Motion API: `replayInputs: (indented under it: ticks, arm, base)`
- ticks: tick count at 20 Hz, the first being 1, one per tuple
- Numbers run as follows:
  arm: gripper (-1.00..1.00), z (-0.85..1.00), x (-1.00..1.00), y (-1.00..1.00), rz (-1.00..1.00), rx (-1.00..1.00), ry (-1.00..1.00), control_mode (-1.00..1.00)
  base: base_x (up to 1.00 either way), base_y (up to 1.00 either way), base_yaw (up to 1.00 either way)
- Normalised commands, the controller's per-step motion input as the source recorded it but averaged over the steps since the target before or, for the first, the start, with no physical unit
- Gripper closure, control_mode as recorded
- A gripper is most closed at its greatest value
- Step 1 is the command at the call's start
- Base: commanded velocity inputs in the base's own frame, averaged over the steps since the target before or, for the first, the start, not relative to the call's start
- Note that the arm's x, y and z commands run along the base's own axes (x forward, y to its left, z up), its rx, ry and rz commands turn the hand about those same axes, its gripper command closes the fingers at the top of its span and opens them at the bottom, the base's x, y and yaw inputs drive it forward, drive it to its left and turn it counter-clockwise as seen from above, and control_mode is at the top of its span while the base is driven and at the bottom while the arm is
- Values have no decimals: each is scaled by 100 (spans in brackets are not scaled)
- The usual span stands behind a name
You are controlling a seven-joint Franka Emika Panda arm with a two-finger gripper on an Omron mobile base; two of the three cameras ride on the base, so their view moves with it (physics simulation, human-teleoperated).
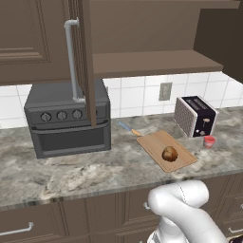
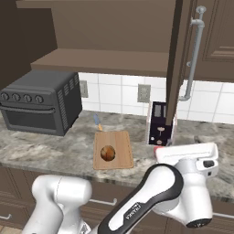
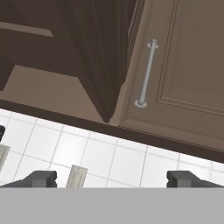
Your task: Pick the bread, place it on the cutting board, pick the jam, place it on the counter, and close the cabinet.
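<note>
The bread (image 1: 169, 154) (image 2: 108, 153), a glossy brown bun, lies on the tan cutting board (image 1: 154, 142) (image 2: 121, 160). In front of the toaster, the small red jam (image 1: 209, 141) stands on the marbled counter (image 1: 71, 175). Both cabinet doors hang open: the left door (image 1: 86, 61) is seen edge-on, as is the right door (image 2: 176, 64) with its silver handle (image 2: 194, 55). My gripper (image 3: 111, 179) is open with nothing between its tips. It points up at the cabinet's underside, the door edge (image 3: 100, 57) and a bar handle (image 3: 146, 74). My hand sits right of the board, under the right door.
A dark toaster oven (image 1: 66, 123) (image 2: 39, 103) stands at the left of the counter. A toaster (image 1: 194, 116) (image 2: 160, 123) sits beside the board, and an orange-handled knife (image 1: 126, 127) lies behind it. White tiled wall with outlets (image 1: 165, 91) backs the counter. Drawers run below.
</note>
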Motion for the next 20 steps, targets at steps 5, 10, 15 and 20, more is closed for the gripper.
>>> replayInputs:
  ticks: [5, 10, 15, 20]
  arm:
    - [-100, 15, 0, -12, 0, 0, 0, -100]
    - [-100, 13, 0, -10, 0, 0, 0, -100]
    - [-100, 12, 0, -8, 0, 0, 0, -100]
    - [-100, 16, -6, -3, 0, 0, 0, -100]
  base:
    - [0, 0, 0]
    - [0, 0, 0]
    - [0, 0, 0]
    - [0, 0, 0]
